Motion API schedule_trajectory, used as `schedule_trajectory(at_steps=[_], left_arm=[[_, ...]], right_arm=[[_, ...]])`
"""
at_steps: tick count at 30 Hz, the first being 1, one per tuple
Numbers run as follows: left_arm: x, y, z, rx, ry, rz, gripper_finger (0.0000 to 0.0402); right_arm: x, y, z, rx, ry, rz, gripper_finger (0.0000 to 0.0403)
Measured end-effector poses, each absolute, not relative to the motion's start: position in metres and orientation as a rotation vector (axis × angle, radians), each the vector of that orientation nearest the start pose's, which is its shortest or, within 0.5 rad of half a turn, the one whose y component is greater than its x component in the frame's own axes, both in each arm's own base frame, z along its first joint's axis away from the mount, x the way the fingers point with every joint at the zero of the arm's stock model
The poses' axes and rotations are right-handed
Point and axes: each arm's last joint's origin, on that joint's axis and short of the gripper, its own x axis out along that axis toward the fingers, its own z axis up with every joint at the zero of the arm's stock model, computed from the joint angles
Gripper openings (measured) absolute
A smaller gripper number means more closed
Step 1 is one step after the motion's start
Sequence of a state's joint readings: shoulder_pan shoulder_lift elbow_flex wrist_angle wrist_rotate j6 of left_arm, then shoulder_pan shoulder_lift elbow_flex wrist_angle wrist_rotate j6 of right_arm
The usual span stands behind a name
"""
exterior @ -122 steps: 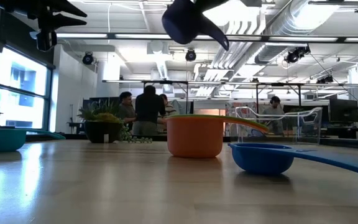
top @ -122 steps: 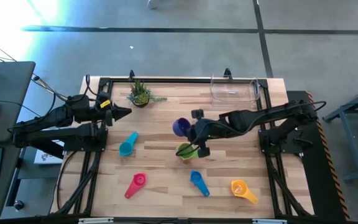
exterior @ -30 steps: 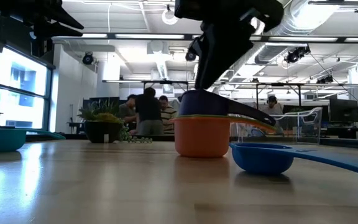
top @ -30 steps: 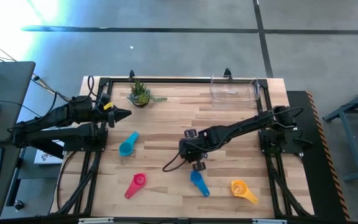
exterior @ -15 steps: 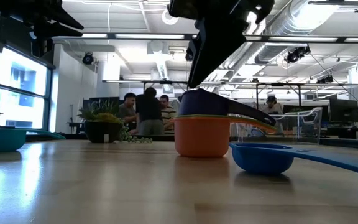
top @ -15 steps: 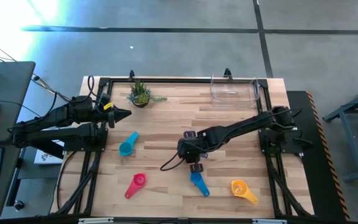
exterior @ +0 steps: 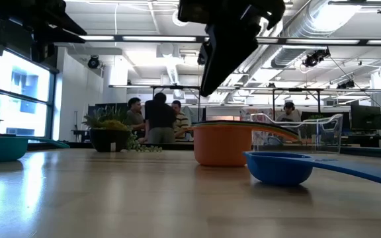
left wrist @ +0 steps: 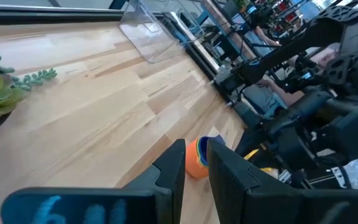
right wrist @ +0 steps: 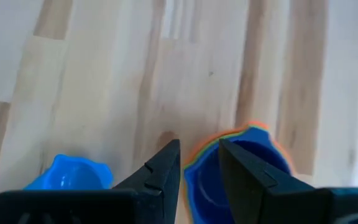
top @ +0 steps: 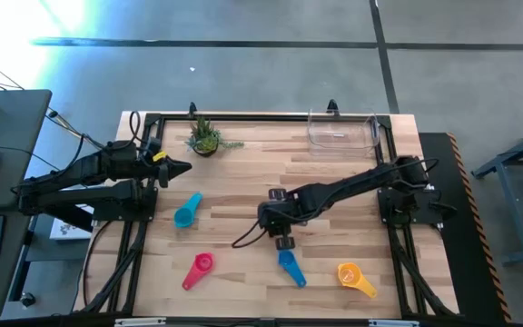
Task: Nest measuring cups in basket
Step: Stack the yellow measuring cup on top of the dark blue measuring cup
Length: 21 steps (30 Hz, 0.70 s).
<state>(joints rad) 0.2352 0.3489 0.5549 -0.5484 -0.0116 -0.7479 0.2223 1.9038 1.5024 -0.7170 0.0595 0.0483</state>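
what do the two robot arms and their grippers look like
Both arms are dark, jointed and slim. The left gripper ends in a pointed black tip with a yellow tag behind it. The right gripper has two black wedge-shaped fingers, and a thin dark cable loops from it.

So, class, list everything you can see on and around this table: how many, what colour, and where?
Nested stack: one, orange outside, purple inside; table centre.
Teal measuring cup: one; left of centre.
Pink measuring cup: one; front left.
Blue measuring cup: one; front centre.
Yellow measuring cup: one; front right.
Basket: one, clear; back right.
Potted plant: one, green; back left.
Table: one, light wood.
Left gripper: dark, left edge, empty.
Right gripper: dark, fingers above the stack.
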Motion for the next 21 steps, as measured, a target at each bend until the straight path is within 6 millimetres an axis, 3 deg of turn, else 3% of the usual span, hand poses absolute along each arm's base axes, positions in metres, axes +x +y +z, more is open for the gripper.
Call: schedule_trajectory(at_steps=[10, 16, 21], left_arm=[[0.088, 0.021, 0.270, -0.775, 0.236, 0.362, 0.0058], [0.088, 0.021, 0.270, -0.734, 0.247, 0.346, 0.0058], [0.088, 0.021, 0.270, -0.733, 0.247, 0.345, 0.0058]], right_arm=[[0.388, 0.076, 0.265, -0.042, 1.155, -0.034, 0.0103], [0.378, 0.076, 0.274, 0.116, 1.249, -0.173, 0.0103], [0.363, 0.088, 0.273, 0.200, 1.369, -0.252, 0.0103]])
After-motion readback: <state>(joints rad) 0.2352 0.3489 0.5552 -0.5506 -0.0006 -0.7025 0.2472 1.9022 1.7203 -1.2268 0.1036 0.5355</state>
